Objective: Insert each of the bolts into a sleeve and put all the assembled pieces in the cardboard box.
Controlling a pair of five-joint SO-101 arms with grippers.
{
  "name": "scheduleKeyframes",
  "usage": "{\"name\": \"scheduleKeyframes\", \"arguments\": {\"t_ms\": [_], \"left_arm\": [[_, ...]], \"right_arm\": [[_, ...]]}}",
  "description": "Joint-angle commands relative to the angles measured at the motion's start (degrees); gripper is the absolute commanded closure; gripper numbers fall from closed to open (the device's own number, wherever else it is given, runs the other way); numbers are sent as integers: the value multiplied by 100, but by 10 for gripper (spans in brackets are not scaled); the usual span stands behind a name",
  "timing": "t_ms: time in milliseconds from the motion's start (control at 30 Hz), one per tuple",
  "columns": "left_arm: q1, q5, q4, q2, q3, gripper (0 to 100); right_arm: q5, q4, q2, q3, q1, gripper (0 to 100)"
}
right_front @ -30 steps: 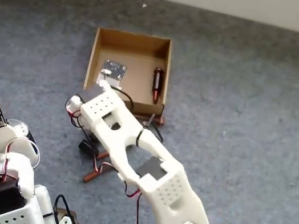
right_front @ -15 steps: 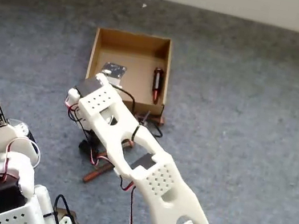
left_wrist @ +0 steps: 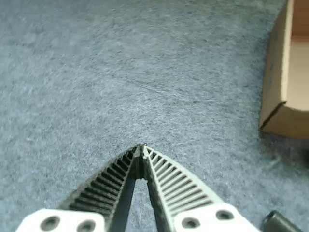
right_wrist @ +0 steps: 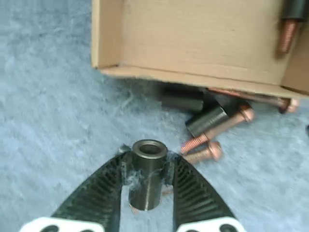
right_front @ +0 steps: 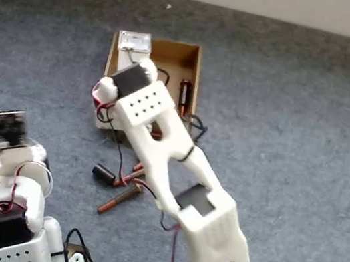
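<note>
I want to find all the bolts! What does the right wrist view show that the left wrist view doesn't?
Extra in the right wrist view: the right tool clamped on a dark sleeve, copper bolts lying beside the cardboard box, and one finished piece inside it. Extra in the left wrist view: the left tool, shut on nothing. Both share the cardboard box and the grey carpet.

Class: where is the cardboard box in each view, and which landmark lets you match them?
High view: cardboard box at top centre.
Left wrist view: one outer wall, off to the side beyond the left gripper.
Right wrist view: open box just ahead of the right gripper.
Landmark: the sleeved bolt inside, along one wall, seen from high and right wrist.
</note>
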Motion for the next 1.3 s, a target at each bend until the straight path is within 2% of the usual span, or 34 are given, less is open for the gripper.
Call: {"name": "scheduleKeyframes", "arguments": {"t_ms": [0,133,367,500,667,767,867,1033,1167,1267], "left_arm": [[769,-765,-88,-4,-57,972],[1393,-1037,-35,4,-242,972],[2422,-1512,914,215,-1473,972],[2862,-2022,1213,1323,-2193,972],[3600,-2066,1767,3125,-3143,968],[4145,-2066,1952,4101,-3354,894],[4523,-2040,1890,4936,-3363,829],[4884,-2013,1486,6070,-3354,829],[5103,-1556,1020,6870,-3354,828],[5341,-1503,686,7433,-3354,829]], "right_arm": [[255,110,-1587,1007,259,995],[334,4,-2774,2176,760,995],[782,-927,-4725,4629,2070,995],[782,-1886,-5727,6176,2668,995],[791,-3187,-6765,7987,3160,995],[791,-3873,-7213,8804,3495,995],[791,-4347,-7503,9411,3732,995],[993,-4523,-7609,9833,3811,995],[985,-4523,-7626,9868,3925,995],[985,-4514,-7626,9877,3960,995]]}}
